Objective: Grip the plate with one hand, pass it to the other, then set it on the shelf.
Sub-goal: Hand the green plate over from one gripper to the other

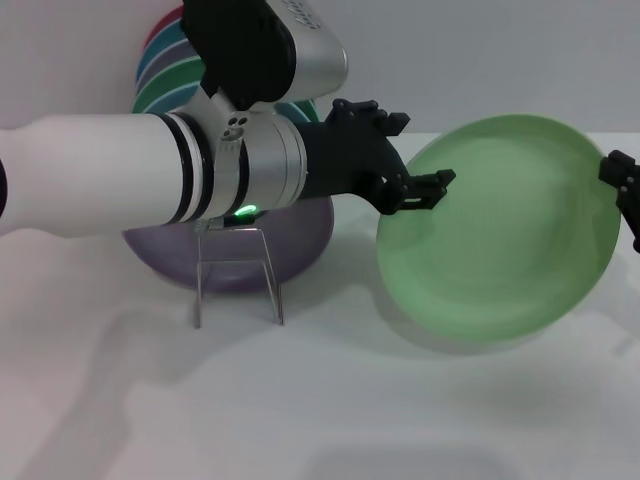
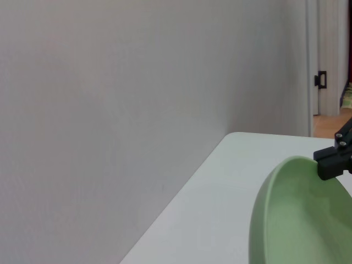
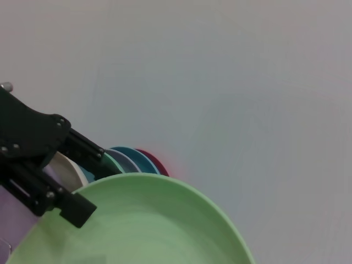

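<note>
Right jaw clamped on plate rim.

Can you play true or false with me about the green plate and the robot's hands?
1. The light green plate is lying flat on the table. False: it is tilted up in the air, held at its edge.
2. The left gripper reaches to one edge of the plate. True.
3. The right gripper is at the opposite edge of the plate. True.
4. The purple plate is between the two grippers. False: it leans in the clear stand behind the left arm.
5. A stack of coloured plates stands behind the left arm. True.
6. The light on the left arm glows red. False: the light glows green.
</note>
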`<move>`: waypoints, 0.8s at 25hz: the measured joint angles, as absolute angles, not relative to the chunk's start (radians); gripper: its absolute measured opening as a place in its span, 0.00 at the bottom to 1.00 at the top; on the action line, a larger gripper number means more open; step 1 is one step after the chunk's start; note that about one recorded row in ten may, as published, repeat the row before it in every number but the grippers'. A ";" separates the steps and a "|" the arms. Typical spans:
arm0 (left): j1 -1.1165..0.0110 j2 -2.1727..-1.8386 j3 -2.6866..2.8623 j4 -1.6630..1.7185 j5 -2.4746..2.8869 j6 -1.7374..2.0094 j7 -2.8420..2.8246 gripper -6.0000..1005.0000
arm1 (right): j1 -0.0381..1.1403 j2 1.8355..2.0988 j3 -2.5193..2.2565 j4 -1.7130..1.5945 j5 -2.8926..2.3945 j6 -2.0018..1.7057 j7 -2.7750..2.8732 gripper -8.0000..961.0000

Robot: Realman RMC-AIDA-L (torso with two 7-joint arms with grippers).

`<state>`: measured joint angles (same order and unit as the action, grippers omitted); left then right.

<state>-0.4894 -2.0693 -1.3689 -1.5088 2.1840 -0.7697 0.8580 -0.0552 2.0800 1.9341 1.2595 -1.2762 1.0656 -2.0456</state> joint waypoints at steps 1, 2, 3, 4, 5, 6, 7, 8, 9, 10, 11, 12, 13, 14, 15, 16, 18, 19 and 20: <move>-0.489 -2.069 -1.370 -1.509 2.184 -0.769 0.858 0.70 | -0.055 2.080 1.934 1.259 -1.276 1.065 -2.045 0.02; -0.489 -2.069 -1.370 -1.508 2.184 -0.769 0.858 0.70 | -0.055 2.080 1.935 1.259 -1.276 1.065 -2.045 0.02; -0.489 -2.069 -1.370 -1.506 2.184 -0.769 0.858 0.70 | -0.055 2.080 1.935 1.259 -1.276 1.065 -2.045 0.02; -0.489 -2.069 -1.370 -1.505 2.184 -0.769 0.858 0.70 | -0.054 2.080 1.935 1.259 -1.276 1.065 -2.045 0.02; -0.489 -2.069 -1.370 -1.504 2.184 -0.769 0.857 0.69 | -0.054 2.080 1.936 1.259 -1.276 1.065 -2.045 0.02; -0.489 -2.069 -1.369 -1.503 2.185 -0.769 0.857 0.68 | -0.054 2.080 1.936 1.259 -1.276 1.065 -2.045 0.02; -0.489 -2.069 -1.369 -1.502 2.185 -0.769 0.857 0.67 | -0.054 2.080 1.936 1.259 -1.276 1.064 -2.045 0.02; -0.489 -2.069 -1.368 -1.502 2.185 -0.769 0.857 0.65 | -0.054 2.080 1.936 1.259 -1.276 1.064 -2.045 0.02; -0.489 -2.069 -1.368 -1.502 2.185 -0.769 0.857 0.64 | -0.054 2.080 1.936 1.259 -1.276 1.064 -2.045 0.02; -0.489 -2.069 -1.367 -1.502 2.185 -0.769 0.857 0.63 | -0.054 2.080 1.936 1.259 -1.276 1.063 -2.045 0.02; -0.489 -2.069 -1.367 -1.502 2.185 -0.769 0.857 0.62 | -0.054 2.080 1.936 1.259 -1.276 1.063 -2.044 0.02; -0.489 -2.069 -1.367 -1.502 2.185 -0.769 0.857 0.61 | -0.054 2.080 1.936 1.259 -1.276 1.063 -2.044 0.02; -0.489 -2.069 -1.367 -1.502 2.185 -0.769 0.857 0.60 | -0.053 2.080 1.936 1.259 -1.276 1.063 -2.044 0.02; -0.489 -2.070 -1.368 -1.502 2.184 -0.769 0.856 0.59 | -0.053 2.080 1.936 1.260 -1.276 1.063 -2.043 0.02; -0.489 -2.070 -1.370 -1.502 2.184 -0.768 0.853 0.58 | -0.052 2.080 1.936 1.260 -1.276 1.063 -2.043 0.02; -0.489 -2.070 -1.372 -1.502 2.184 -0.768 0.850 0.58 | -0.052 2.080 1.936 1.260 -1.276 1.063 -2.042 0.02; -0.491 -2.069 -1.373 -1.501 2.184 -0.767 0.846 0.57 | -0.052 2.080 1.936 1.260 -1.276 1.063 -2.042 0.02; -0.491 -2.069 -1.373 -1.501 2.184 -0.767 0.846 0.57 | -0.052 2.080 1.936 1.260 -1.276 1.063 -2.042 0.02; -0.492 -2.069 -1.372 -1.500 2.184 -0.766 0.846 0.57 | -0.052 2.080 1.936 1.260 -1.276 1.063 -2.042 0.02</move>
